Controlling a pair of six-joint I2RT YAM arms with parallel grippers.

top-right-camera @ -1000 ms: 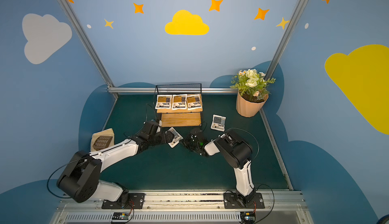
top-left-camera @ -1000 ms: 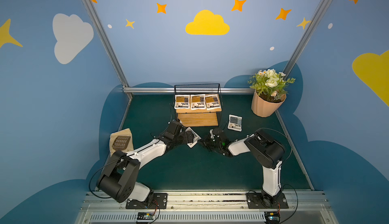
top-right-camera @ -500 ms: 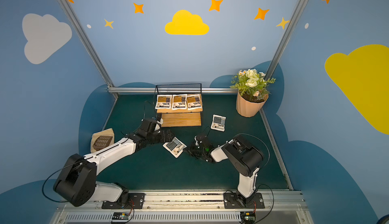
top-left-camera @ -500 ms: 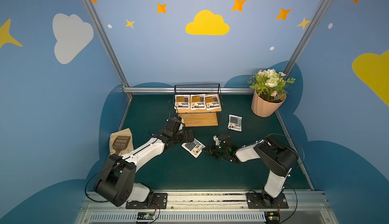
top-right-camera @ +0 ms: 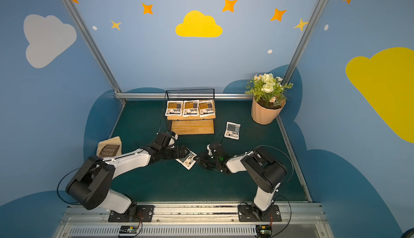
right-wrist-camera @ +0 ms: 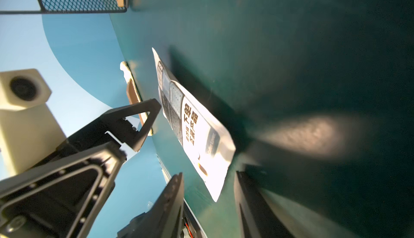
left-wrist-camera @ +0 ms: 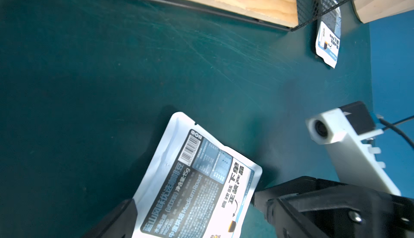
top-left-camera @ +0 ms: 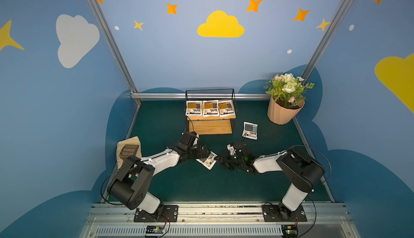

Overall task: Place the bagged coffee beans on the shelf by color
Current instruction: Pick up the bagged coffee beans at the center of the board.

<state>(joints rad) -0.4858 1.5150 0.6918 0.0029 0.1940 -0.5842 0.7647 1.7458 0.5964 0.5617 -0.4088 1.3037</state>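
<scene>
The near pouch (left-wrist-camera: 197, 181) is smooth, glossy white film, the shelf (top-left-camera: 210, 127) has pale grained wood boards in black wire mesh (matt, it seems), and the table (left-wrist-camera: 112, 69) is matt green, finely scratched.

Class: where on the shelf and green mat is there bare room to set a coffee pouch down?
Bare: the black-wire shelf's lower light wooden board; green mat along the near metal rail; mat between shelf and tan cloth. Crowded: the upper board, filled by three orange-labelled white pouches, and mid-mat, where left claw and right claw meet at a grey-blue-labelled white pouch.
</scene>
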